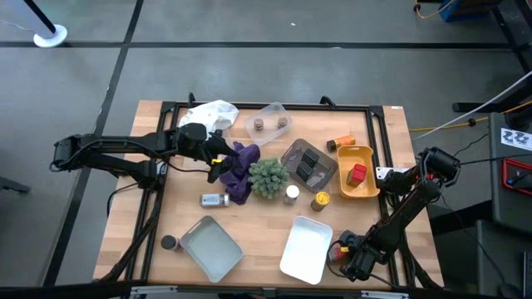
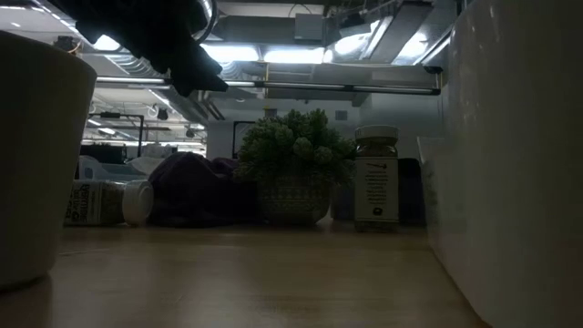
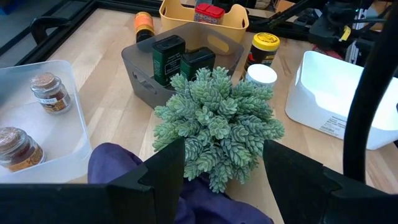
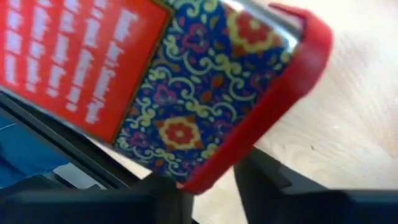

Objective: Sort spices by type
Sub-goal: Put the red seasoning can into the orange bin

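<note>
Left gripper (image 1: 218, 166) is hanging over the purple cloth (image 1: 240, 176) left of centre, jaws standing apart and holding nothing; in the left wrist view its two dark fingers (image 3: 158, 171) are framing the spiky green plant (image 3: 217, 121) with the cloth below them.

Right gripper (image 1: 347, 253) is sitting at the near right corner of the tabletop (image 1: 258, 224), beside the white bin (image 1: 305, 247). Its wrist view is filled by a red-rimmed tin (image 4: 180, 87) with a red label and blue patterned side, lying tilted against the dark fingers (image 4: 267, 180). The jaws are reading as opening at this tin, though whether they still hold it I cannot tell.

Spices are lying as follows:
- two brown-capped jars (image 1: 271, 124) in the clear tray (image 1: 274, 109) at the far side
- two dark green tins (image 1: 308, 165) in the grey bin (image 1: 293, 150) at centre
- red tin (image 1: 357, 174) in the yellow bin (image 1: 350, 154) to the right
- orange-capped jar (image 1: 342, 143) lying just far of the yellow bin
- white-capped jar (image 1: 292, 193) and yellow-capped jar (image 1: 321, 200) standing near the plant
- clear jar (image 1: 214, 199) lying on its side, near of the cloth
- black-capped jar (image 1: 169, 242) standing left of the near-left grey tray (image 1: 209, 247)
</note>
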